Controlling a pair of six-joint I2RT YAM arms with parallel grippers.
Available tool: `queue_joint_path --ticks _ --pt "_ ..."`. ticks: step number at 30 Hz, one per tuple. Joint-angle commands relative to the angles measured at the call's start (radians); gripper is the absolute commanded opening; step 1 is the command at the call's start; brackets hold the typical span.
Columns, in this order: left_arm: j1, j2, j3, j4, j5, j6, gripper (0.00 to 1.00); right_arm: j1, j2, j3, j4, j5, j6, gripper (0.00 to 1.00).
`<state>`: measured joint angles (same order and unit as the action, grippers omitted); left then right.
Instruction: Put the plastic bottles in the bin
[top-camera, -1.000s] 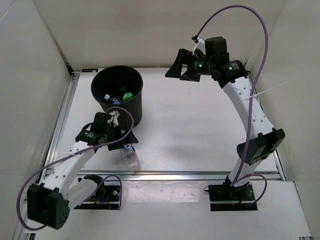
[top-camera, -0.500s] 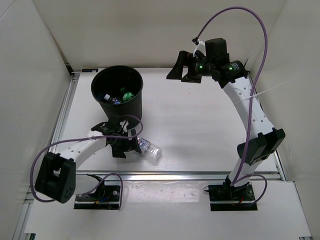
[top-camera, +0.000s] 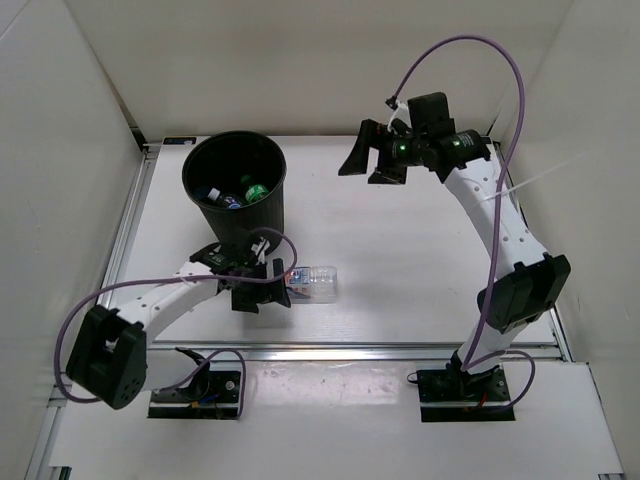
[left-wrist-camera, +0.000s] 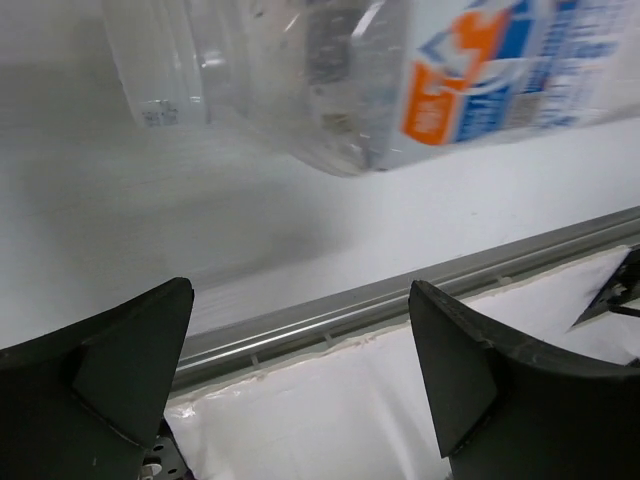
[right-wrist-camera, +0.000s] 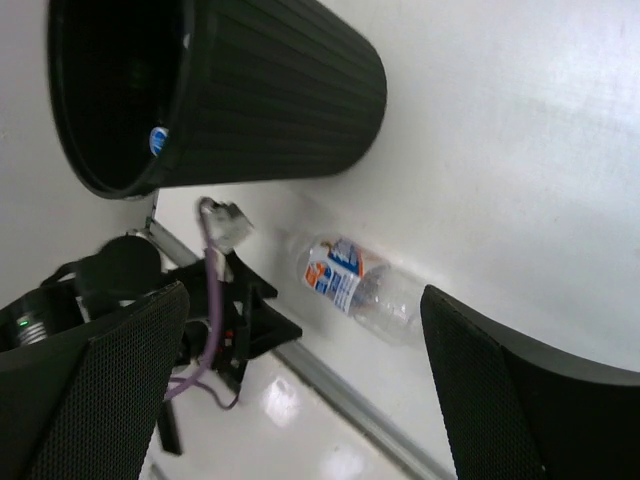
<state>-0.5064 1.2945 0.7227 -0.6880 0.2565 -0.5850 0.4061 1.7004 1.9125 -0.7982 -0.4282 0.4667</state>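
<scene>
A white table (top-camera: 400, 260) forms the floor of the enclosure. A silver near rail (top-camera: 400, 349) runs along its near edge, and a side rail (top-camera: 125, 230) runs up its left edge. Plain white walls (top-camera: 300, 60) stand at the left, right and far sides.

My arms are white shells pitted with small holes, linked by blocky black joints. The left arm (top-camera: 165, 300), next to the bin (top-camera: 265, 215), and the right arm (top-camera: 505, 225), well apart from the bin, each carry a purple cable (top-camera: 470, 40) fastened with white ties. Green lights (top-camera: 402, 148) glow at my right wrist. Both arms stand on black base plates (top-camera: 468, 392) trailing thin wires. My left gripper (left-wrist-camera: 300, 295) has smooth matte black wedge fingers (left-wrist-camera: 110, 380). My right gripper (right-wrist-camera: 305, 292) has fingers with a fine mesh texture.
</scene>
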Motion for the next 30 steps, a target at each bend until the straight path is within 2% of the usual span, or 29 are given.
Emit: queue_joint_path --ticks 1,3,4,6,9,12,15,18,22,30 --pt "-0.006 -0.113 0.064 -0.016 -0.058 0.001 1.0 -0.038 -0.013 -0.056 -0.065 -0.036 0.053 1.0" --pt "-0.006 -0.2 0.116 -0.057 -0.089 -0.009 1.0 -0.067 0.002 -0.096 -0.094 -0.078 0.098 1.0" --pt "-0.006 -0.236 0.133 -0.088 -0.103 -0.019 1.0 -0.067 0.013 -0.113 -0.095 -0.158 0.098 1.0" --pt "-0.006 -0.343 0.177 -0.113 -0.146 -0.019 1.0 -0.067 0.022 -0.135 -0.084 -0.202 0.044 1.0" --pt "-0.006 -0.47 0.217 -0.149 -0.223 -0.045 1.0 0.006 0.042 -0.145 -0.084 -0.169 -0.051 1.0" --pt "-0.006 -0.565 0.244 -0.192 -0.307 -0.085 1.0 0.085 0.067 -0.213 -0.046 -0.144 -0.166 0.91" --pt "-0.006 -0.619 0.27 -0.246 -0.416 -0.128 1.0 0.164 0.067 -0.349 0.092 -0.178 -0.26 0.94" --pt "-0.006 -0.641 0.294 -0.295 -0.465 -0.138 1.0 0.218 0.058 -0.488 0.227 -0.112 -0.283 0.94" --pt "-0.006 -0.641 0.314 -0.329 -0.494 -0.116 1.0 0.241 0.01 -0.682 0.477 -0.112 -0.324 0.94" --pt "-0.006 -0.613 0.369 -0.407 -0.494 -0.039 1.0 0.263 0.114 -0.62 0.559 -0.066 -0.396 0.94"
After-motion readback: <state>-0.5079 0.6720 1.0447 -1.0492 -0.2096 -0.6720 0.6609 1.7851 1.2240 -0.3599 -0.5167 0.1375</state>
